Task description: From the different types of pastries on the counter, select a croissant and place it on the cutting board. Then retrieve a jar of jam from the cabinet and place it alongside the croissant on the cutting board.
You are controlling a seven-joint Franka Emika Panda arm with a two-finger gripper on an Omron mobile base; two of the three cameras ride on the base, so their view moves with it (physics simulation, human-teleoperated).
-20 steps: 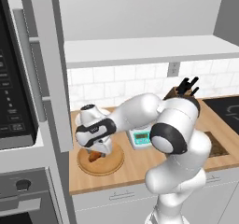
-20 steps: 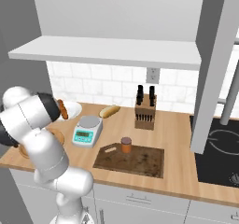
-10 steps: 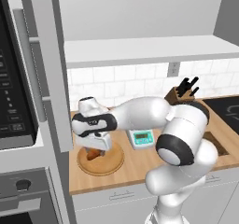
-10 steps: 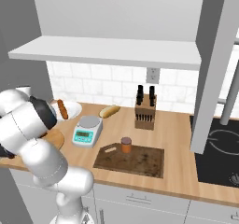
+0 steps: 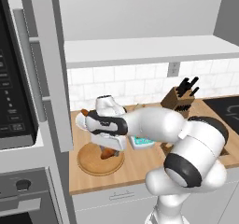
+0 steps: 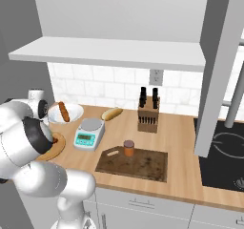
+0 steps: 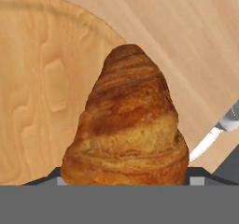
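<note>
The gripper point(image 5: 108, 150) hangs over the round light-wood plate point(image 5: 88, 163) at the left end of the counter point(image 6: 181, 175), its 2 fingers clamped on the golden-brown croissant point(image 7: 127, 129). In the hand view the ridged pastry fills the space between the dark finger tips, with the plate's pale grain behind it; from the left base view it shows as a brown lump under the hand, close above the plate, though I cannot tell if it touches the wood.

Behind the plate sits a white bowl point(image 6: 70, 117) with a long brown stick-shaped pastry point(image 6: 63, 111) leaning in it. To its right are a small kitchen scale point(image 6: 89, 132) and, near the tiled wall, a pale yellowish bun point(image 6: 112, 113).

Further right lies the dark cutting board point(image 6: 138, 165), with the reddish-brown jar of jam point(image 6: 128, 148) standing on its back edge. A knife block point(image 6: 148, 114) stands behind it.
</note>
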